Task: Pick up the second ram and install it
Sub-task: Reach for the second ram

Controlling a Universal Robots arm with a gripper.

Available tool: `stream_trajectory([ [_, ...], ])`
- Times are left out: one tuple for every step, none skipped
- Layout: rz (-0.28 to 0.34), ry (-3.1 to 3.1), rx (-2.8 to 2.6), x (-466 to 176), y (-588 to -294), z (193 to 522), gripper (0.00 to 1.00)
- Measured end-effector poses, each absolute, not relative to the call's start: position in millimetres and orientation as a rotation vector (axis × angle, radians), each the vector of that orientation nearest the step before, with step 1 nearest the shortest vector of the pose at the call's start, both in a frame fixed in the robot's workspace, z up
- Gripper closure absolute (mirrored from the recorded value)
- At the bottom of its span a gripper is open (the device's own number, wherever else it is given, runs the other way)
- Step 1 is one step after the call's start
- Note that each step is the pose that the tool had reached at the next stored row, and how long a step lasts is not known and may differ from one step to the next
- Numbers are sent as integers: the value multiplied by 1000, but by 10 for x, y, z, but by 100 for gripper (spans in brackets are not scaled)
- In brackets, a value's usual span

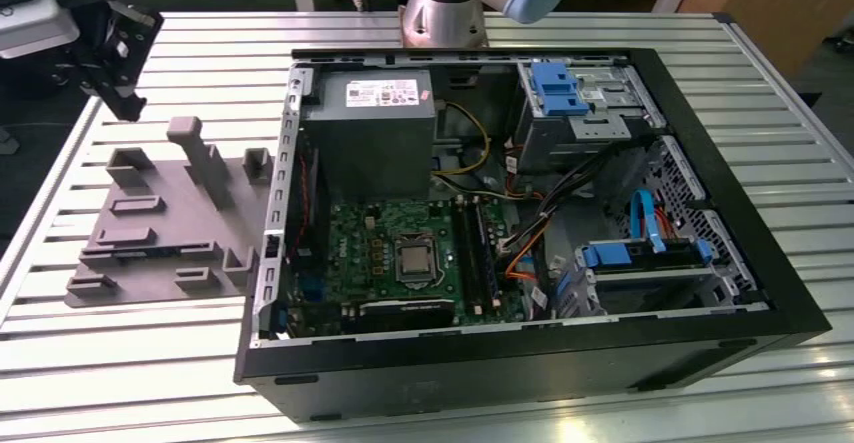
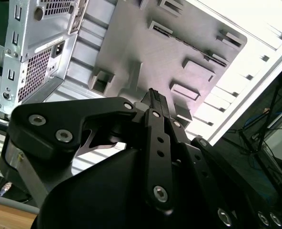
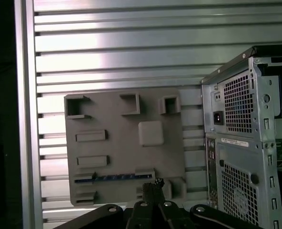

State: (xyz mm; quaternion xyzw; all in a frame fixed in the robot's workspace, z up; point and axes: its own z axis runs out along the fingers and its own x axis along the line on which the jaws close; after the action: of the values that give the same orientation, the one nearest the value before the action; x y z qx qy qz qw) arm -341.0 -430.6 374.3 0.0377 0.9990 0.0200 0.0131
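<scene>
The second ram [image 3: 115, 178] is a long dark blue strip standing on its long edge in a groove of the grey holder plate [image 3: 126, 143]. In the exterior view the ram [image 1: 144, 253] lies near the plate's [image 1: 160, 223] near edge, on the exterior view's left of the open computer case [image 1: 534, 223]. My gripper [image 1: 127, 108] hangs high above the plate. Both wrist views show its fingers pressed together, shut with nothing between them: gripper [image 3: 155, 183], gripper [image 2: 153, 95]. The black memory slots [image 1: 474, 248] are on the green motherboard [image 1: 387, 263].
The case lies on its side on the slatted aluminium table [image 1: 200, 33], with a grey power supply [image 1: 371, 123], blue drive brackets [image 1: 554, 88] and orange and blue cables inside. Raised blocks and a tall post [image 1: 200, 158] stand on the holder plate. The arm's base [image 1: 447, 8] stands behind the case.
</scene>
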Motion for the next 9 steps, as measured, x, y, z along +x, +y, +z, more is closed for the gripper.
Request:
stream_trajectory([
  [63, 3112, 117, -3416, -4308, 3741, 89],
  [63, 3112, 117, -3421, -4310, 3739, 89],
  [62, 3113, 117, -3426, -4312, 3738, 89],
  [63, 3112, 117, -3432, -4315, 3735, 89],
  [63, 3112, 117, -3437, -4317, 3733, 89],
  [62, 3113, 117, -3441, -4319, 3730, 89],
  [63, 3112, 117, -3445, -4321, 3727, 89],
  [63, 3112, 117, -3449, -4323, 3724, 89],
  [63, 3112, 117, -3453, -4324, 3722, 89],
])
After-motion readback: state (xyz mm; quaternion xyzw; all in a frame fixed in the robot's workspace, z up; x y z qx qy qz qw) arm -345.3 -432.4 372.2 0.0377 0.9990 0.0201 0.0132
